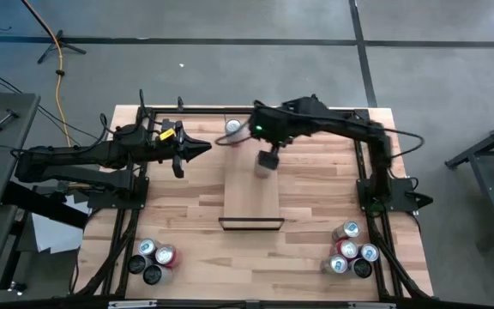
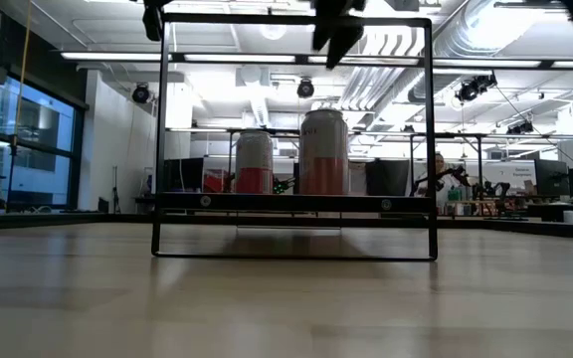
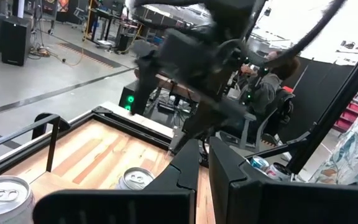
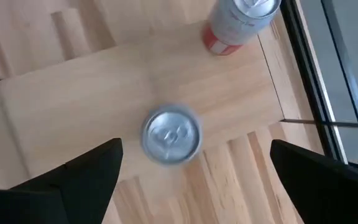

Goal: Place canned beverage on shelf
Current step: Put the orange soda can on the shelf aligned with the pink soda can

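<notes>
The shelf (image 1: 251, 193) is a light-wood plank on a black frame in the table's middle. Two cans stand upright on their bases on it. One is red and silver, near its far end (image 1: 233, 128) (image 4: 241, 18) (image 2: 254, 161). The other is closer to the near edge (image 4: 171, 135) (image 2: 323, 151). My right gripper (image 4: 196, 142) (image 1: 268, 159) hangs open above this nearer can, pointing steeply down, with its fingers wide on either side and well clear of it. My left gripper (image 1: 206, 149) (image 3: 204, 168) is shut and level, left of the shelf's far end.
Several cans stand in a cluster at the near left (image 1: 153, 257), and several more at the near right (image 1: 350, 253). A black frame (image 1: 363, 154) runs along the table's sides and far edge. A person sits beyond the table (image 3: 266, 87).
</notes>
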